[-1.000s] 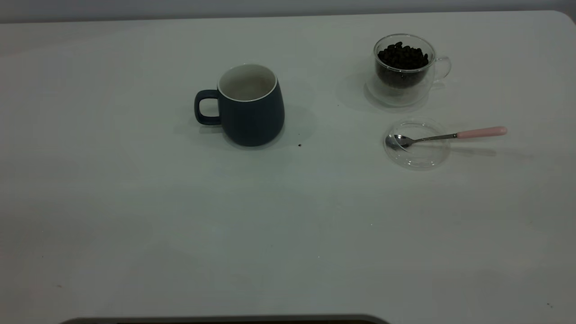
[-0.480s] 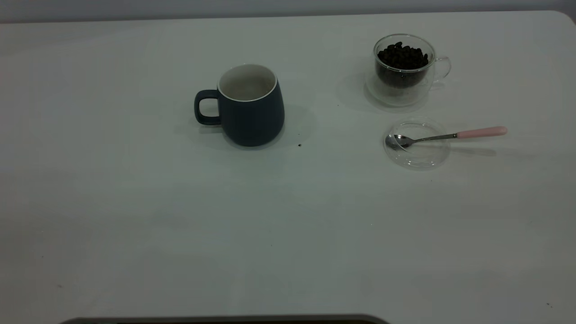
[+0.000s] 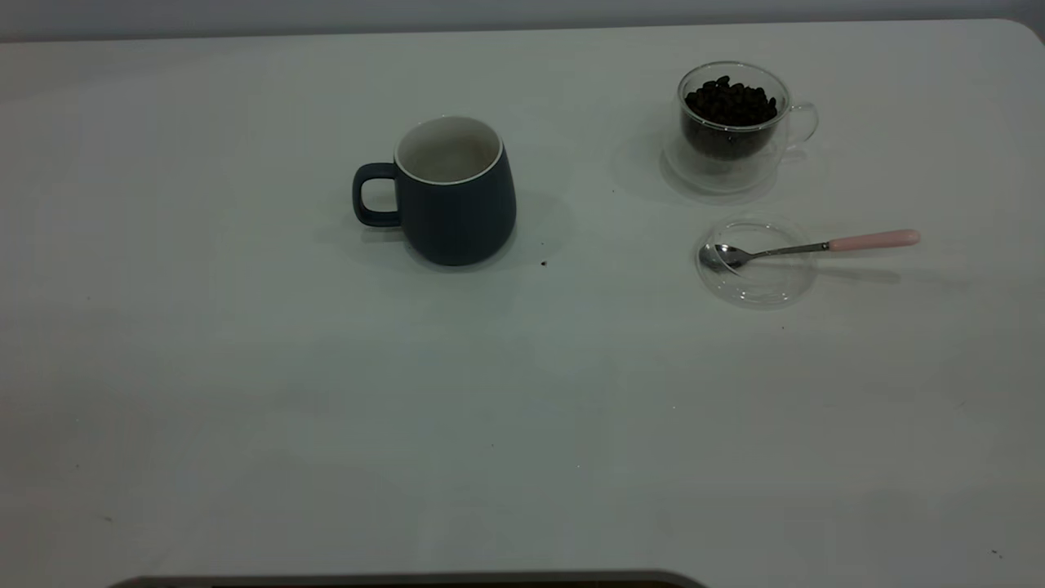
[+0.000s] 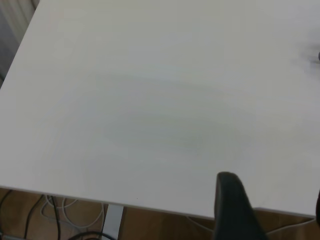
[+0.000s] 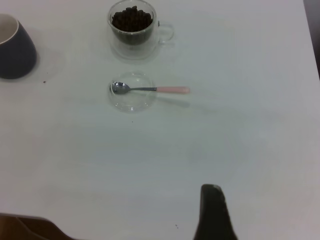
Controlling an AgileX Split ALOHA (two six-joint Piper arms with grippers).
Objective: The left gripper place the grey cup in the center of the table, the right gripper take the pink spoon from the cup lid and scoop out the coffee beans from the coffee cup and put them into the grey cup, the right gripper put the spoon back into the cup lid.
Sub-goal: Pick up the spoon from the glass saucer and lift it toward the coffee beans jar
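Grey cup (image 3: 447, 189) sits upright near desk (image 3: 245, 408) centre, looks empty; spoon (image 3: 808, 247) rests across the lid (image 3: 757, 261), beans (image 3: 731, 102) in the glass cup (image 3: 735, 122), so scooping looks not yet begun. Exterior shows no arms. Wrist views show one finger each of left hand (image 4: 235, 210) and right hand (image 5: 212, 212), both holding nothing, left part open, right open; only the right sees the items.

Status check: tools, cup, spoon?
Neither tool at work; left part open, right open. Grey cup mid-table, upright. Spoon resting in lid, beans untouched. Nothing in the way.
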